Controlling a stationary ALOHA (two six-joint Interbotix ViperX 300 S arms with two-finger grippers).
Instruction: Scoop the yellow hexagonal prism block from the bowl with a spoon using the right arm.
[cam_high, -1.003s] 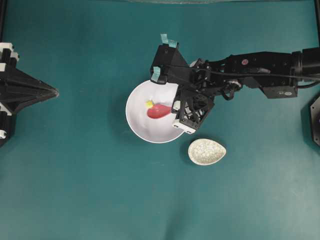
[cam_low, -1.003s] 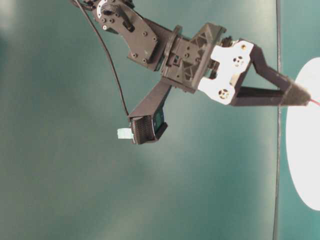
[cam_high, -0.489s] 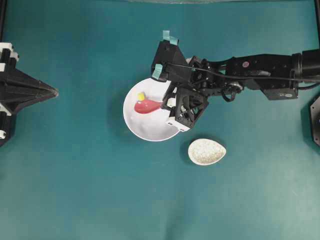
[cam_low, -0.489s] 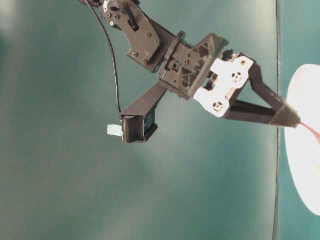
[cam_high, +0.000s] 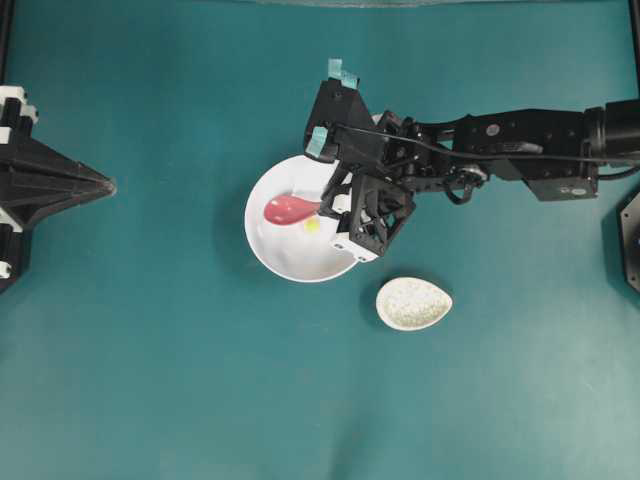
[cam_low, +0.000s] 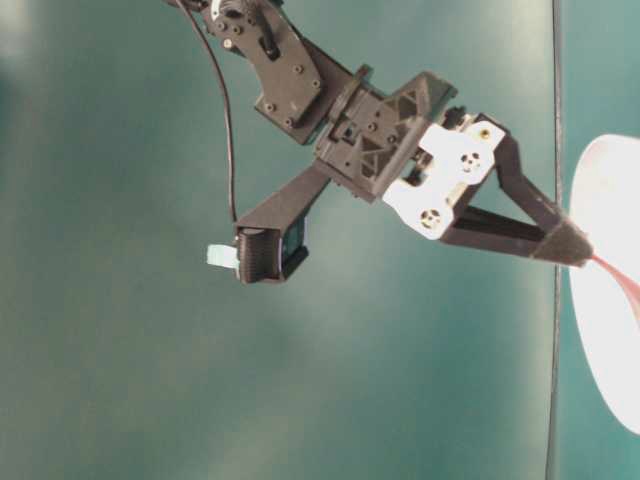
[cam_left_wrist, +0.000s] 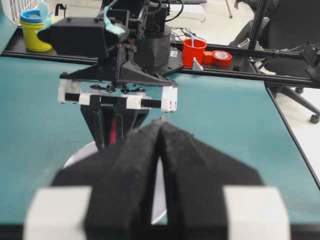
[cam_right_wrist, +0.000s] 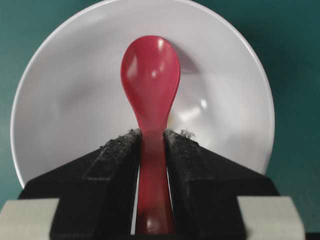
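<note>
Overhead view: the right arm (cam_high: 520, 145) reaches in from the right edge over the teal table (cam_high: 160, 360). Its gripper (cam_high: 335, 205) sits above the right rim of the white bowl (cam_high: 285, 260). The pink-red spoon (cam_high: 290, 209) lies with its scoop over the bowl's left half and its handle running right, under the gripper. The yellow hexagonal prism block (cam_high: 312, 226) rests on the bowl floor just below and right of the scoop, outside it. A speckled egg-shaped spoon rest (cam_high: 413, 303) lies on the table just lower right of the bowl, apart from it. The left gripper (cam_high: 100, 186) stays far off at the left edge, its fingers drawn to a point.

Table-level view: the right gripper (cam_low: 572, 247) tapers to a closed-looking tip at the bowl (cam_low: 600, 300) rim, with a sliver of red spoon (cam_low: 615, 275) emerging from the tip. The block is not visible here.

Left wrist view: the left gripper (cam_left_wrist: 160, 165) has its black pads pressed together, nothing between them. Beyond it stand the bowl (cam_left_wrist: 82, 152) edge and the right arm (cam_left_wrist: 117, 75).

Right wrist view: the right gripper (cam_right_wrist: 151, 145) clamps the spoon (cam_right_wrist: 150, 75) handle between both pads, scoop empty and raised over the bowl (cam_right_wrist: 50, 100). A trace of yellow shows just right of the spoon neck; too little to be sure it is the block.
</note>
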